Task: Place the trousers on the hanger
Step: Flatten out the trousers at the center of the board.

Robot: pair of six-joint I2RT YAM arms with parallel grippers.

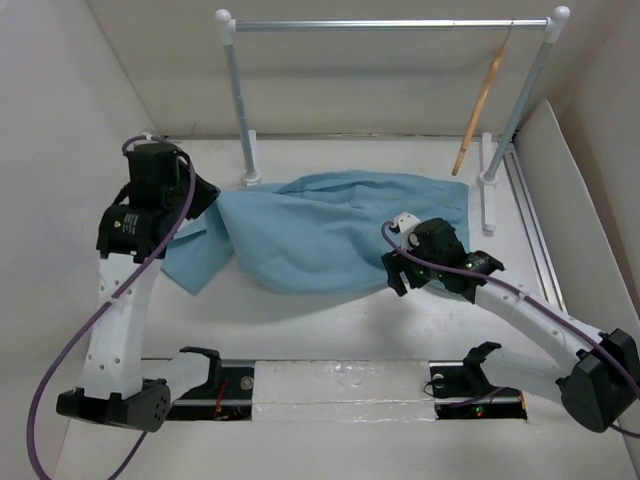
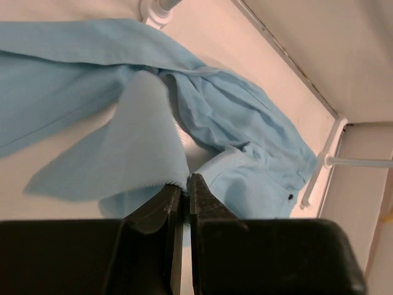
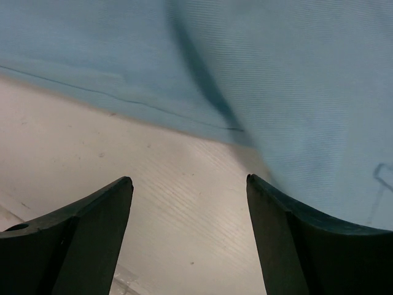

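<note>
Grips a loose edge of the trousers [image 2: 245, 129] between the jaws of the left gripper [image 2: 185, 195], pressed almost together with only a sliver of gap. Holds that flap of pale blue cloth raised toward the lens at the centre of the left wrist view, with the rest trailing away to the upper left and lower right of the frame.

Spreads the jaws of the right gripper [image 3: 189, 179] wide, with nothing between them but bare table [image 1: 330, 330]. Hovers just beside the near edge of the trousers, with cloth reaching the fingertip at the right of the right wrist view; cannot tell whether touching.

Shows, from the top, the trousers lying crumpled across the centre of the frame, from the left gripper at centre left to the foot of the rail [image 1: 390, 24] at centre right. Shows 1 small dark button [image 2: 289, 196] on the waistband, lower right in the left wrist view.

Finds the hanger [image 1: 480, 110] in the upper right of the top view, hooked on the rail, hanging tilted, apart from both grippers.
</note>
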